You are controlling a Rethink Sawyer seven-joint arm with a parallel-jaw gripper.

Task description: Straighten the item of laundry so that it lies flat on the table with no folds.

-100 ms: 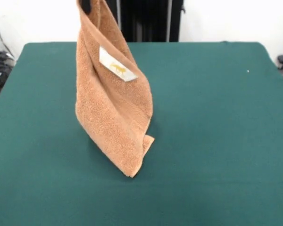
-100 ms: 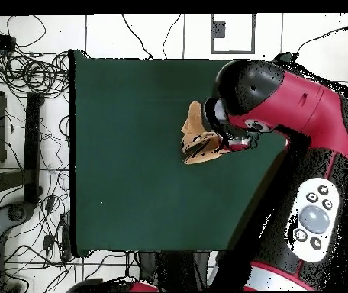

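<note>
Pincer grips towel hanging creased, tip touching table; cables lie alongside.

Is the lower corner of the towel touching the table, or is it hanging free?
Touching. In the front view the towel, hanging from the end effector, meets the table at its bottom tip, with no gap visible beneath.

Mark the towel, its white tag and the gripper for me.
towel [image 1: 111, 127]: front view, middle of the hanging terry cloth.
white tag [image 1: 116, 65]: front view, centre of the label.
gripper [image 1: 86, 5]: front view, dark tip pinching the towel's top corner.
</note>
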